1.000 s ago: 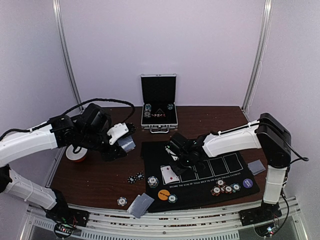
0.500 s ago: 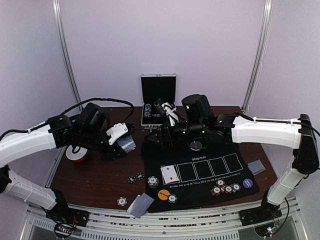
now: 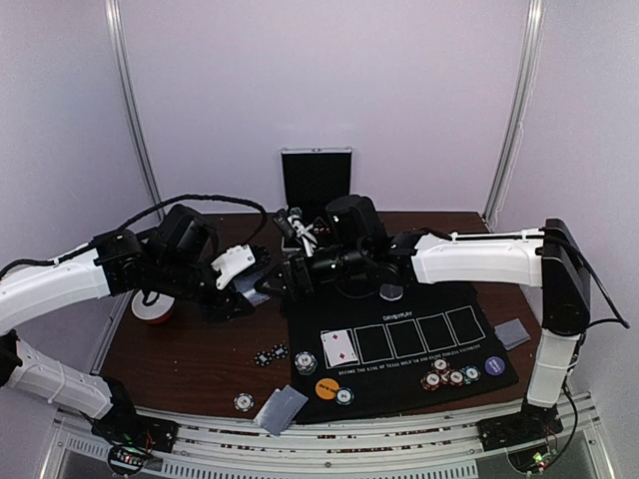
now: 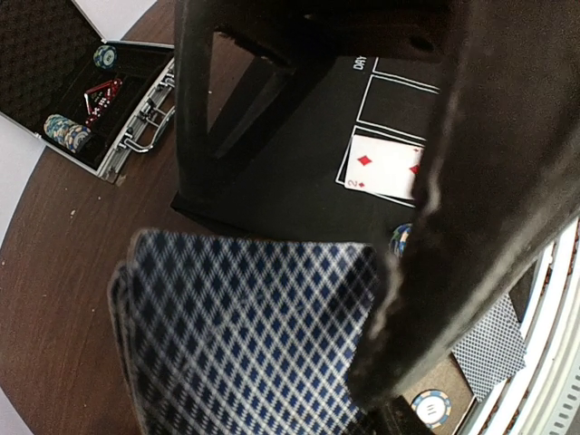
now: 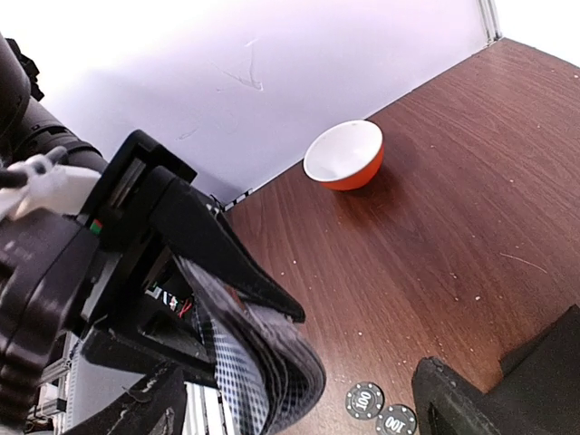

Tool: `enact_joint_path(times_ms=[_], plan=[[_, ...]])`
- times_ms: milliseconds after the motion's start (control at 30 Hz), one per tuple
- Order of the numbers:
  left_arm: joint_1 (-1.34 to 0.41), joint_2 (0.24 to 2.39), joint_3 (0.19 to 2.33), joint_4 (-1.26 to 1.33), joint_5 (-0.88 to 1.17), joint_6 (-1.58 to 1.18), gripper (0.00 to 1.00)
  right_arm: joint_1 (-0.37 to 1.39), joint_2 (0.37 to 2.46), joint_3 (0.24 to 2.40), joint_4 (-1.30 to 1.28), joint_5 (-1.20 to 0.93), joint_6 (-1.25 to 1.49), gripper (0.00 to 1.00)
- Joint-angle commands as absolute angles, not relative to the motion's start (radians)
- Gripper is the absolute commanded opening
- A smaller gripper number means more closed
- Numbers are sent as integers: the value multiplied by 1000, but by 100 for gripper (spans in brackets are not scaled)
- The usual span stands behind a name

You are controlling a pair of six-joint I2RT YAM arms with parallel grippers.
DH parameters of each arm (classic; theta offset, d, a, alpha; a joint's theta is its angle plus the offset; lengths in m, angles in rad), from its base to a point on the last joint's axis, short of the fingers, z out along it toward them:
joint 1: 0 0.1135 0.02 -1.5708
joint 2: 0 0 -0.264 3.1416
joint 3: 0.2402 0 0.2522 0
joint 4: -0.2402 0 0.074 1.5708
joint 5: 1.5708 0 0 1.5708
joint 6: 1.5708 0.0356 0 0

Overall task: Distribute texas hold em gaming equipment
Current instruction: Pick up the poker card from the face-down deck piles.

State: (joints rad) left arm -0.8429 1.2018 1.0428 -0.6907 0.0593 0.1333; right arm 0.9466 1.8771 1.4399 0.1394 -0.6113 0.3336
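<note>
My left gripper (image 3: 250, 286) is shut on a deck of blue-checked playing cards (image 4: 245, 335), held over the brown table left of the black mat (image 3: 399, 384). The deck (image 5: 263, 367) bows between the left fingers (image 5: 222, 249). My right gripper (image 3: 287, 276) stands open right beside the deck; in the right wrist view its gripper (image 5: 308, 412) has the deck's edge showing between its spread fingers, apart from both. On the mat lie a face-up card (image 3: 339, 347), an orange button (image 3: 326, 388), a grey disc (image 3: 392, 291), a purple disc (image 3: 494, 365) and striped chips (image 3: 449, 378).
The silver case (image 3: 317, 175) stands open at the back, partly behind the right arm. A red-and-white bowl (image 3: 152, 307) sits at the left. Two black chips (image 3: 271, 354), a single chip (image 3: 244, 402) and face-down cards (image 3: 281, 407) lie near the front; more cards (image 3: 512, 333) at right.
The right arm left the mat, swung back and left, and now sits beside the left gripper's deck with jaws opened. A grey disc lies where it was. The left arm held still.
</note>
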Motion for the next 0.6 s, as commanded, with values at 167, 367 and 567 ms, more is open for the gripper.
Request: enact_joint_path(times_ms=[167,367,567], plan=[[-835,1190,1076,-664,85,156,43,946,1949,1533,143,-594,331,82],[-834,1184,1072,-664,87,156,43,942,1910,1532,73,-511,277,69],[-834,1187,1066,-662,84,156,40,940,1873,1517,20,-472,253,55]])
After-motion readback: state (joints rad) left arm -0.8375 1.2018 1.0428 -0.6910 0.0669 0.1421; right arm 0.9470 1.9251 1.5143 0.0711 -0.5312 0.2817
